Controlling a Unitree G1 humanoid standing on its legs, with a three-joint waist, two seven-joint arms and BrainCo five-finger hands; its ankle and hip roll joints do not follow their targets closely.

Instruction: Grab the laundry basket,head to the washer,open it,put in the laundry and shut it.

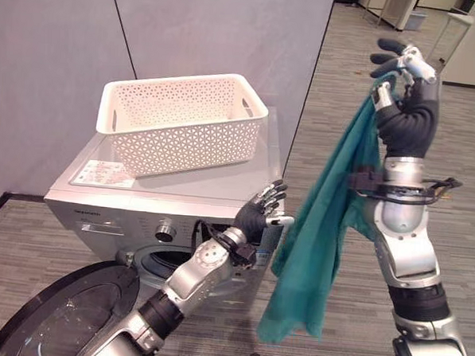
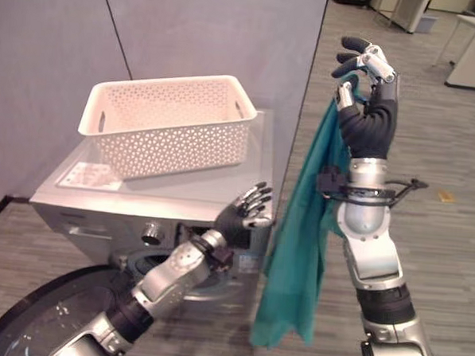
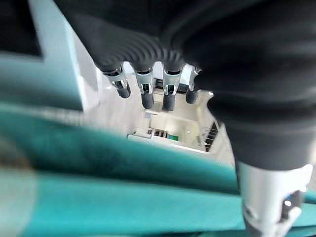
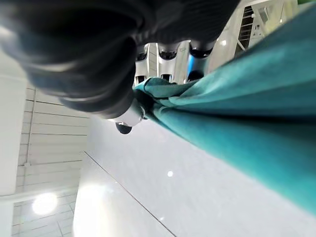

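Observation:
My right hand [image 1: 407, 107] is raised high at the right, shut on the top edge of a teal cloth [image 1: 323, 222] that hangs down long and free beside the washer. In the right wrist view the cloth [image 4: 247, 103] bunches between thumb and fingers. A white perforated laundry basket [image 1: 181, 119] stands on top of the silver washer [image 1: 181, 192] and looks empty. The round washer door [image 1: 63, 312] hangs open at lower left, with the drum opening [image 1: 165, 262] dark behind it. My left hand [image 1: 255, 215] hovers open at the washer's front right corner, just left of the cloth.
Grey partition walls [image 1: 69, 41] stand close behind and left of the washer. Grey carpet floor [image 1: 462, 158] stretches away to the right, with pale furniture [image 1: 402, 7] far back.

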